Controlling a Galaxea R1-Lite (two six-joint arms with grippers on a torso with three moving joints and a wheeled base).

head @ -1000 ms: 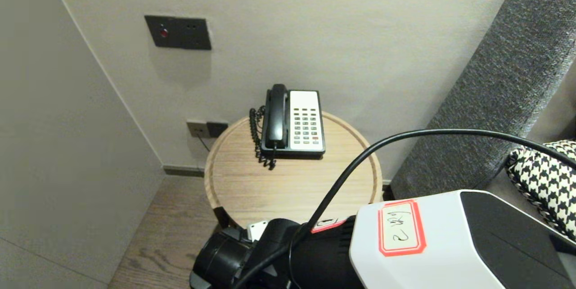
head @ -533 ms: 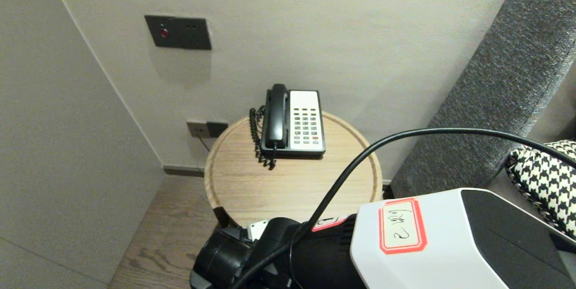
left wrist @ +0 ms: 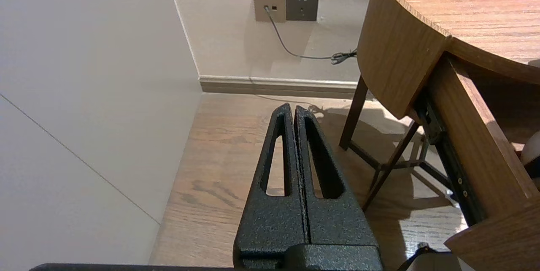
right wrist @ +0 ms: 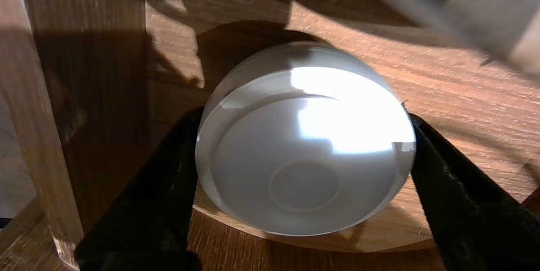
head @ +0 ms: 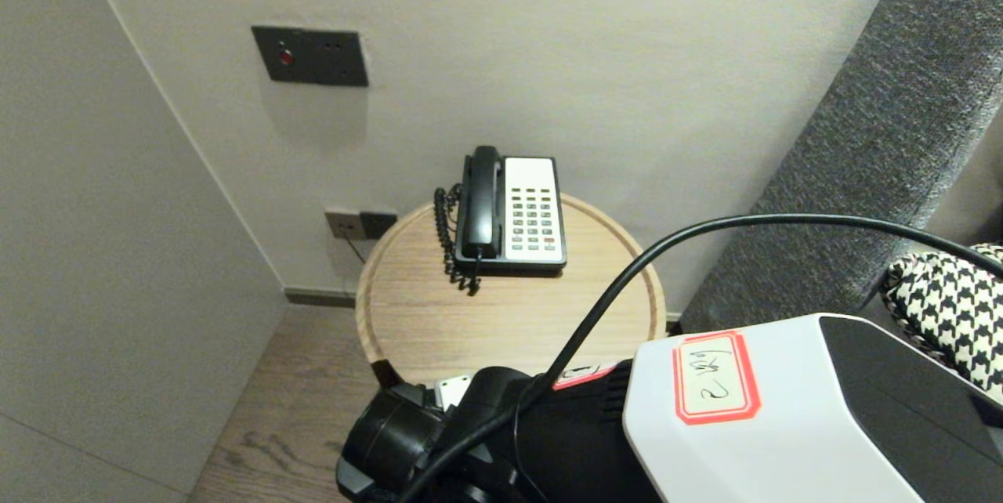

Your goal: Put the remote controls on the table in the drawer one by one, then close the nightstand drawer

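Observation:
A white bowl [right wrist: 303, 153] rests upright on the wooden floor of a pulled-out drawer [left wrist: 476, 136] under the round side table [head: 439, 315]. My right gripper [right wrist: 301, 115] is open, its black fingers [right wrist: 168, 169] standing wide on either side of the bowl, close against its rim. In the head view only the right arm's white and black casing [head: 729, 425] shows, low in front of the table. My left gripper [left wrist: 292, 108] is shut and holds nothing. It hangs parked above the wood floor, left of the table.
A black and white desk phone [head: 513, 213] with a coiled cord sits at the table's back edge. Wall sockets [left wrist: 287, 5] and a thin cable lie behind the table legs. A grey sofa arm [head: 862, 150] and a houndstooth cushion [head: 948, 307] stand to the right.
In the head view the right arm's casing has shifted slightly right and up, and its cable has moved with it. The left arm has not moved.

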